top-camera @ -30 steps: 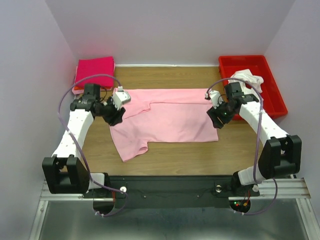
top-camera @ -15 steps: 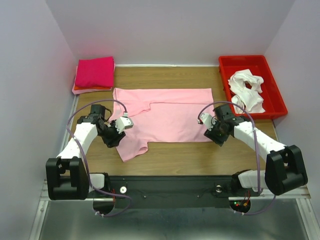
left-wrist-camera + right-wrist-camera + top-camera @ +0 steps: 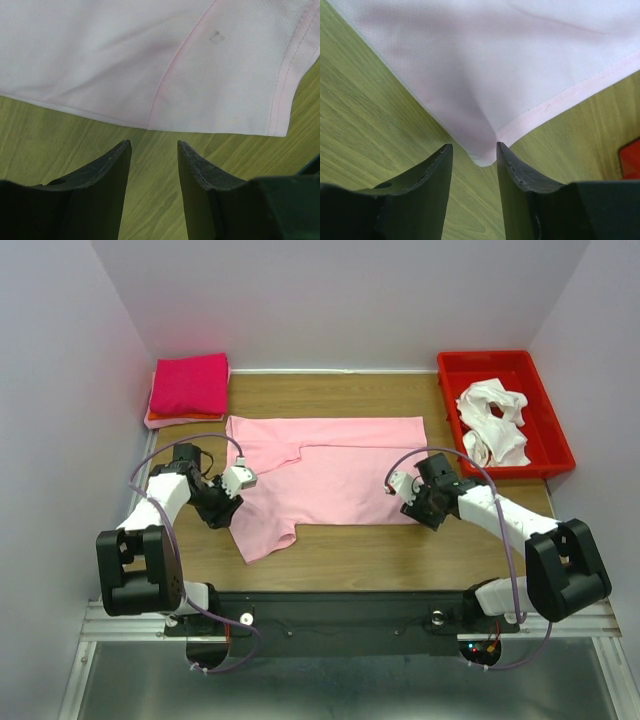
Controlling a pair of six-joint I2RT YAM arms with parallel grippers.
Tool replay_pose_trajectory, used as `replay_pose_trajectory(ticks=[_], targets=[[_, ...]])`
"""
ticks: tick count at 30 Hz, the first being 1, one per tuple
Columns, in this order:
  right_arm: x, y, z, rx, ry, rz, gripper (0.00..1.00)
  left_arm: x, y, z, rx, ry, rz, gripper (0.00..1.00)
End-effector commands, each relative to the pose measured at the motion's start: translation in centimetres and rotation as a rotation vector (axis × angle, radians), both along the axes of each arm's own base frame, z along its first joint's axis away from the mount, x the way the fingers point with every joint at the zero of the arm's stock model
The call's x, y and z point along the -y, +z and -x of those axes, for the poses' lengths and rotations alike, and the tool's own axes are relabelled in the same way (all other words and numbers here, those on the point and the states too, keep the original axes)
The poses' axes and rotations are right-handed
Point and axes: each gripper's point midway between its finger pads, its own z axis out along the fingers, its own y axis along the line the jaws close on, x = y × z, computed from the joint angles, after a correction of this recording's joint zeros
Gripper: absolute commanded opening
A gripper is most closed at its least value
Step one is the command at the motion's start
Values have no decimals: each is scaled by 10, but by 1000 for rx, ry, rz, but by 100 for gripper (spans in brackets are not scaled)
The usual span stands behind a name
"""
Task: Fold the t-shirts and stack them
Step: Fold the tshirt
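The left pincer point(image 3: 152, 145) gaped just short of the pink shirt point(image 3: 330, 470); the right pincer point(image 3: 472, 146) gaped too, the shirt's corner lying unclamped between its tips.

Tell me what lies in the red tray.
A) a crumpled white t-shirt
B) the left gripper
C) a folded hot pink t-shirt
A: a crumpled white t-shirt lies in the red tray, while the folded hot pink t-shirt sits at the far left, outside it.
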Motion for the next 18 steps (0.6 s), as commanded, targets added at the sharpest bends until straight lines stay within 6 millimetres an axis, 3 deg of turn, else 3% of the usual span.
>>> replay_pose_trajectory(ticks=[1,14,18], targets=[[-1,-9,0,7,25,15,44,1,7,-6,35,-21,10,52],[4,-20,4,-17,24,38,31,3,-8,4,34,-59,1,54],[3,-22,4,-25,18,38,18,8,-7,8,51,-89,12,55]])
